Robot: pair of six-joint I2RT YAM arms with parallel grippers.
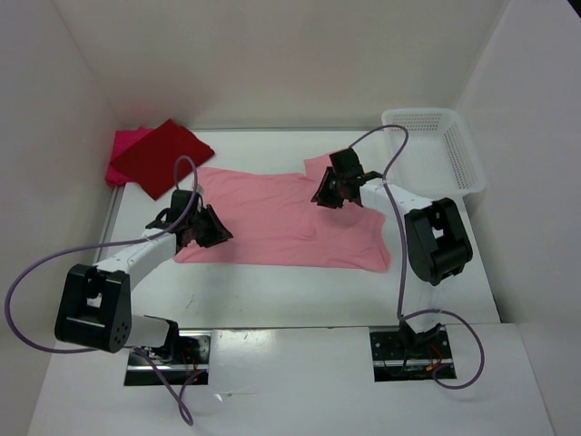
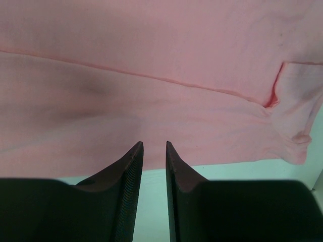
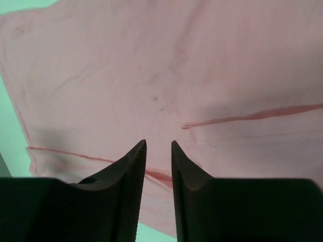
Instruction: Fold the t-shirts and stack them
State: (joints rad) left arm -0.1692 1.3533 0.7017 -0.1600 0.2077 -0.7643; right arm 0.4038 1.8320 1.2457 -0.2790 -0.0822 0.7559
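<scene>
The view is filled by the salmon-pink t-shirt point(image 3: 212, 60), spread over the pale green worktop point(image 3: 7, 121), which is seen only along the left edge and at the bottom; a darker fold line is seen at right; the right hand point(image 3: 158, 144) is held over the cloth, its dark fingers point(image 3: 128, 171) set slightly apart.

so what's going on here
Two robot arms are working on a light salmon-pink t-shirt spread on the table. The left gripper sits at its near-left edge, the right gripper over its far-right part, both jaws slightly apart, gripping nothing visible. A dark red shirt lies folded on a magenta one at the far left.
</scene>
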